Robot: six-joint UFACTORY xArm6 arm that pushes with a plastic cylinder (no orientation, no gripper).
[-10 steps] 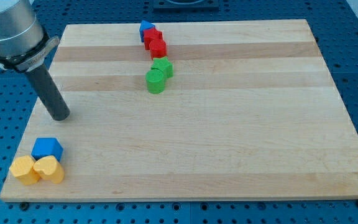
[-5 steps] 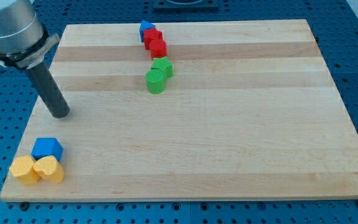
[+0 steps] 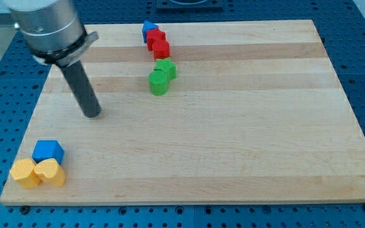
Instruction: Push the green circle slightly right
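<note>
The dark rod's lower end, my tip [image 3: 92,113], rests on the pale wooden board [image 3: 233,145]; it is a plain rod, with nothing that opens or closes. The round green circle block [image 3: 158,83] lies well to the view's right of my tip and a little higher, apart from it. A second green block [image 3: 166,68], perhaps star-shaped, touches the circle's upper right side.
</note>
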